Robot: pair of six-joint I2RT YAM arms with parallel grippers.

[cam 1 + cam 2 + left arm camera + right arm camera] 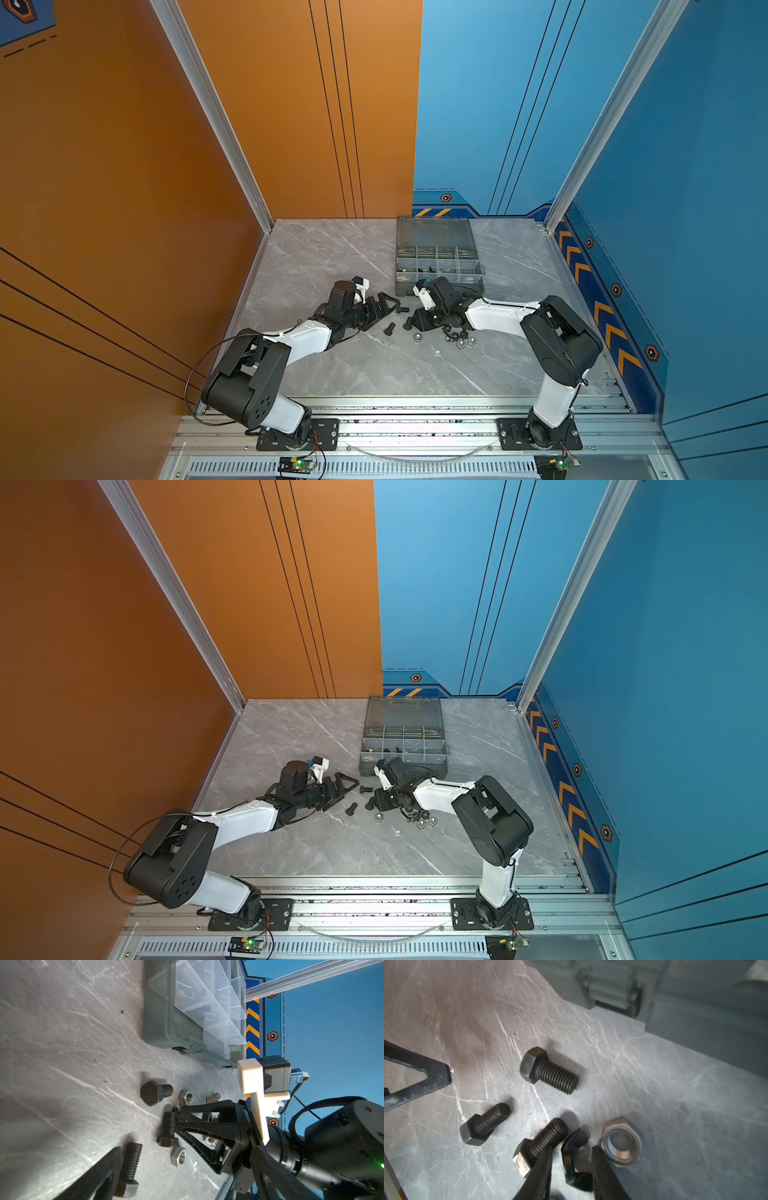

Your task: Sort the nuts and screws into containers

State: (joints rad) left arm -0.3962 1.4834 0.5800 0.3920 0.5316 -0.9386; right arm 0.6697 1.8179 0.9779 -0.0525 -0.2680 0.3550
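Three black bolts (548, 1070) lie loose on the bench (353, 365), just in front of the grey case (471, 283), which has its lid (434, 232) open. Among them the right tool (572, 1148) is down at the bench, its jaws part-way apart on either side of a black wing nut (569, 1164). Whether they pinch it I cannot tell. One silver nut (622, 1145) sits just beside. Near the bolts the left tool (386, 311) hangs low, jaws wide apart.

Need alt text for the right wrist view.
The right gripper straddles a black wing nut on the marble table, jaws apart. Three black bolts lie to one side, a silver hex nut to the other, the grey case beyond.
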